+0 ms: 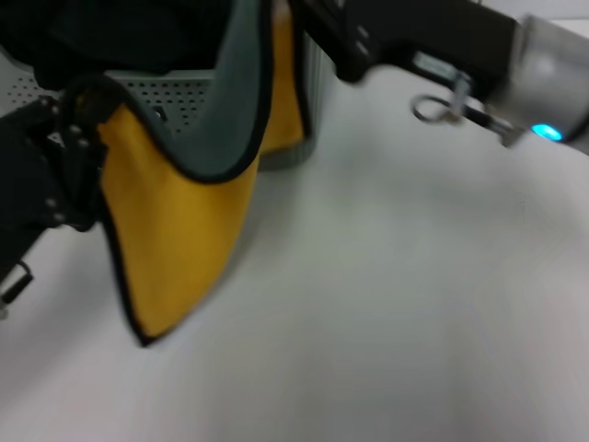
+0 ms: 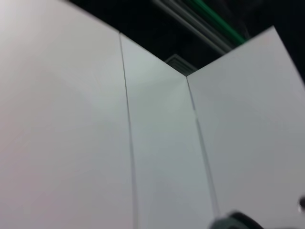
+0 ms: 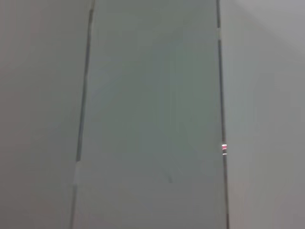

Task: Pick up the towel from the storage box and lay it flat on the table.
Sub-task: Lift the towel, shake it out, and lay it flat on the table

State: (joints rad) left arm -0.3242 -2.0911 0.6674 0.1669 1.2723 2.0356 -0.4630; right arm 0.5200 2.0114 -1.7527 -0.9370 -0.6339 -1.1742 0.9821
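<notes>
Towel (image 1: pixel 175 230), yellow face out, grey-green inside, black edging, hangs above the table (image 1: pixel 396 304) before the storage box (image 1: pixel 170 97), left gripper (image 1: pixel 69 129) clenched on one corner, right gripper (image 1: pixel 317 28) grip hidden, box mostly covered.

Head camera close above table (image 1: pixel 396 304)

The towel (image 1: pixel 175 230) I carry is strong yellow on the face toward my head camera, and its other face, folded over at the top, is grey-green. A thin black stitched edge runs around it. The storage box (image 1: pixel 179 97) behind is pale sage-green with rows of small holes. The table (image 1: pixel 396 304) is plain white. My right arm is black, then silver-grey, with a small light, I think cyan-blue.
</notes>
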